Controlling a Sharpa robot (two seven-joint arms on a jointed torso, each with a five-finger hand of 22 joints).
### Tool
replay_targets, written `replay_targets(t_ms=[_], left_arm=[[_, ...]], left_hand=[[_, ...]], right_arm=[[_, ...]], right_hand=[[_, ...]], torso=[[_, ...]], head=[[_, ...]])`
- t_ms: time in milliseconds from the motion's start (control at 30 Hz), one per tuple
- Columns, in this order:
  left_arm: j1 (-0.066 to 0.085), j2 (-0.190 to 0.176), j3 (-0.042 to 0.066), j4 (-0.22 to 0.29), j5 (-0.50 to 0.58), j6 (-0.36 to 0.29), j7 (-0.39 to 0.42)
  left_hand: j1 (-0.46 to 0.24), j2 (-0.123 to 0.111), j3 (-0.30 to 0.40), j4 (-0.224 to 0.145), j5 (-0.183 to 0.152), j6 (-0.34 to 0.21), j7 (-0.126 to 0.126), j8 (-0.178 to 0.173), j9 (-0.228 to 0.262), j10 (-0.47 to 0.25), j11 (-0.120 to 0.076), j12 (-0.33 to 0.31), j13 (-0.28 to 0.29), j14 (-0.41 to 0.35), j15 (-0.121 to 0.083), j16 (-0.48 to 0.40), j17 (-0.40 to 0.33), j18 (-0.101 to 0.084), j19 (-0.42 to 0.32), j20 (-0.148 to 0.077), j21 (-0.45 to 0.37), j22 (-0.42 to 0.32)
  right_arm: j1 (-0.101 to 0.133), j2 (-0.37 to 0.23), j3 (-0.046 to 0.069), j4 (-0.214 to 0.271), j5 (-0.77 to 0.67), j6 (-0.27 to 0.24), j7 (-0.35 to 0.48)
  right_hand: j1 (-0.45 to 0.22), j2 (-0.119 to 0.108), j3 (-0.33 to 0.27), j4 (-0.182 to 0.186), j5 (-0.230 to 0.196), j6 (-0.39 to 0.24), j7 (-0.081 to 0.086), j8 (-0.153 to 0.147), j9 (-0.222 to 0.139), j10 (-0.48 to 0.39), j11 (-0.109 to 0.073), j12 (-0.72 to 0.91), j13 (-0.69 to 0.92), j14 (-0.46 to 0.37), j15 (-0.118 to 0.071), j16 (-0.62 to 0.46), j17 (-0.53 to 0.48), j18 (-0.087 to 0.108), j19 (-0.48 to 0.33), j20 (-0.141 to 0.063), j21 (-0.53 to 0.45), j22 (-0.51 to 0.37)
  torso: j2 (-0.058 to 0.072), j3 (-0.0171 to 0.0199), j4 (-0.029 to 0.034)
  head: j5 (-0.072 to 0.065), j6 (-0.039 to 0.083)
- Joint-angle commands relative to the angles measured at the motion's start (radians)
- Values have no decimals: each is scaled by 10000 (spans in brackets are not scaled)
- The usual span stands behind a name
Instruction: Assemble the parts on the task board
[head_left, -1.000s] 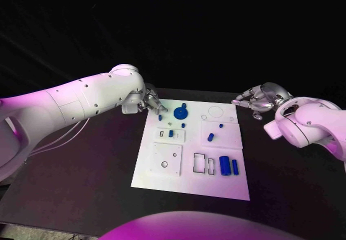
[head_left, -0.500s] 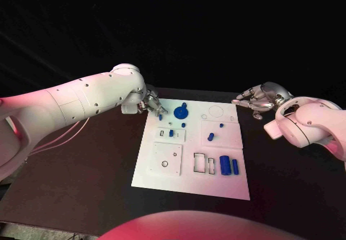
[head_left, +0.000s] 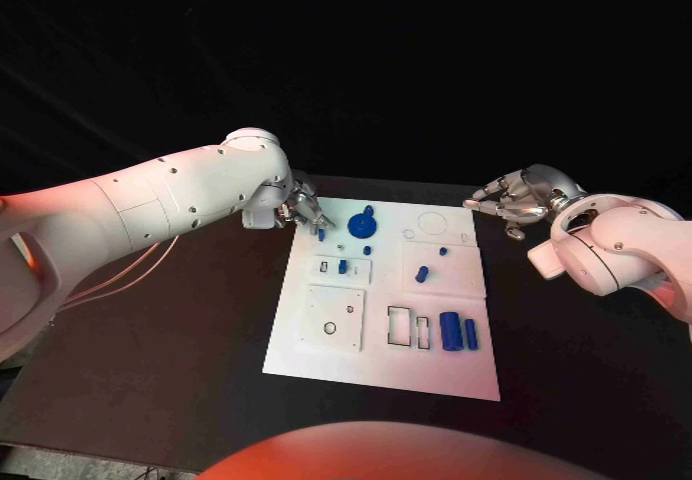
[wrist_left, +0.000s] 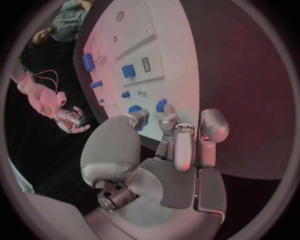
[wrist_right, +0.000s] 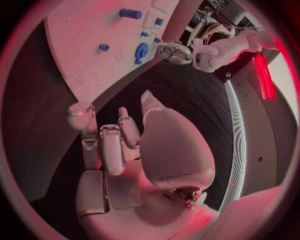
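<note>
My left robot hand (head_left: 299, 207) hovers at the far left corner of the flat white rectangular task board (head_left: 325, 370), fingers loosely apart, holding nothing. My right robot hand (head_left: 516, 203) sits off the board's far right corner over the black worktop (head_left: 173, 330), fingers part-curled, also holding nothing.

Closest to my left fingertips: a small upright blue plastic peg (head_left: 319, 235) and, just past it, a round blue disc with a knob (head_left: 361, 222). Further toward me lie a short blue cylinder (head_left: 421, 273), a small blue block seated in a recessed plate (head_left: 342, 266), and two long blue cylinders (head_left: 457, 331) side by side near the rectangular cut-outs.

Handling guess: parts look rigid, light, smooth, so likely slippery against metal fingers. I'd pinch the peg across its sides near the top, between thumb and one finger. The cylinders could roll if nudged; take them across the middle.
</note>
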Motion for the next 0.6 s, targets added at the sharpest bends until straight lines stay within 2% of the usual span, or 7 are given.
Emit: replay_targets(t_ms=[33, 300, 600], left_arm=[[7, 1, -9, 1, 99, 176, 37], [3, 52, -104, -69, 104, 165, 56], [-3, 86, -145, -137, 108, 87, 69]], left_hand=[[69, 98, -42, 4, 62, 83, -16, -45, -18, -66, 30, -54, -2, 572, 76, -41, 1414, 193, -11, 91, -23, -2], [142, 139, -37, -7, 62, 88, -14, -55, -31, -59, 30, -40, 16, 572, 78, -39, 1416, 188, 5, 93, -9, 30], [256, 202, -23, -20, 63, 91, -8, -70, -49, -85, 36, -50, -13, 566, 83, -45, 1406, 190, -1, 94, -12, 24]], right_arm=[[-5, 4, 1, -3, -25, 43, 60], [-6, 15, 1, -5, -22, 41, 61], [-6, 15, 1, -4, -22, 34, 60]], right_hand=[[-79, 61, -49, 2, 19, -75, 27, 34, 10, -68, 25, -48, -11, 372, 38, -59, 225, 69, -36, 10, -48, -5], [-117, 100, -59, -10, 20, -85, 27, 61, 14, -57, 24, -31, 0, 376, 38, -56, 238, 66, -23, 10, -47, 5], [-117, 100, -59, -10, 20, -85, 27, 61, 14, -57, 24, -31, 0, 376, 38, -56, 238, 66, -23, 10, -47, 5]], torso=[[5, 1, 2], [4, 6, -5], [-2, 12, -7]], head=[[3, -17], [15, -20], [6, -43]])
